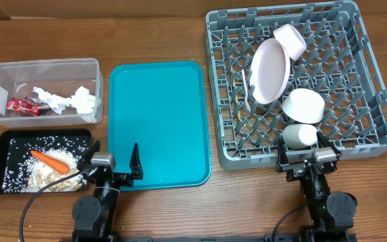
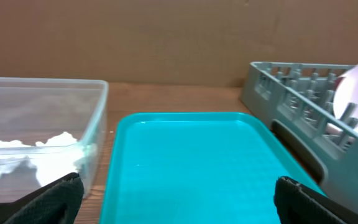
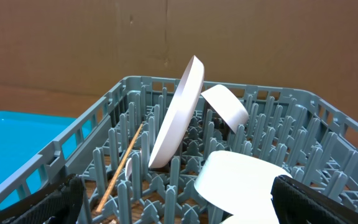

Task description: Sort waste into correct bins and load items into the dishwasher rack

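both tools stand wide open and hold nothing. the left gripper (image 1: 115, 156) hangs over the near left corner of the teal tray (image 1: 160, 114), and the right gripper (image 1: 306, 156) hangs at the near rim of the dishwasher rack (image 1: 375, 101), the white cup (image 1: 299, 136) just beyond its fingers.

near left, the black tray (image 1: 2, 144) holds the carrot (image 1: 50, 160), rice grains (image 1: 29, 161) and food scraps (image 1: 46, 176). behind it the clear tub (image 1: 46, 64) holds the tissues (image 1: 72, 101) and red wrapper (image 1: 21, 105).

in the rack, past the cup, sit a white bowl (image 1: 303, 105), the plate (image 1: 269, 70) on edge, chopsticks (image 3: 123, 162) leaning among the pegs, and farthest the pink bowl (image 1: 289, 39).
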